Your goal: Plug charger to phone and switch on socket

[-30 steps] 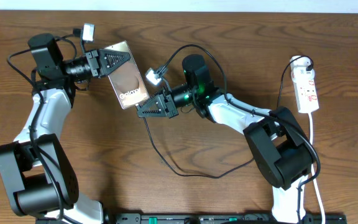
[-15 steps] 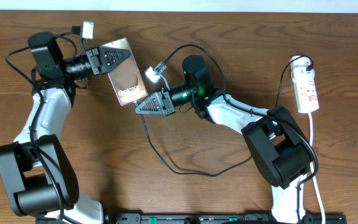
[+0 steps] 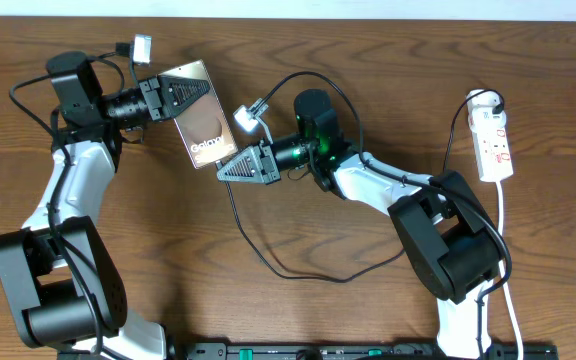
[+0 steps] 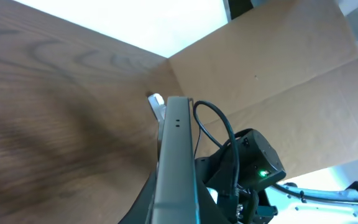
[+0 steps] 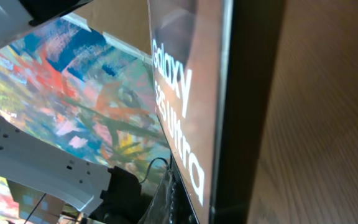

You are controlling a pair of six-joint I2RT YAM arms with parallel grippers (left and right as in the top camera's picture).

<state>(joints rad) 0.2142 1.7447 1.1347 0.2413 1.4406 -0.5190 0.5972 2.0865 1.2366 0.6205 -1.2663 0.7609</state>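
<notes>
White "Galaxy S25 Ultra" lettering marks the phone (image 3: 206,128) clamped in the left gripper (image 3: 198,93); right gripper (image 3: 224,173), cannot tell.

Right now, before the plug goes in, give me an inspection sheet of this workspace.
Surface: wooden table, bare grain.
Job's things: phone held by one end; charger trailing over the table; socket at the right, switch unreadable.
Clutter: nothing seen.
Grippers: left gripper shut on the phone's top end; right gripper shut on the charger at the phone's lower edge.
Cables: white cord runs from the socket to the front edge.
Surroundings: cardboard panel beyond the table.
</notes>
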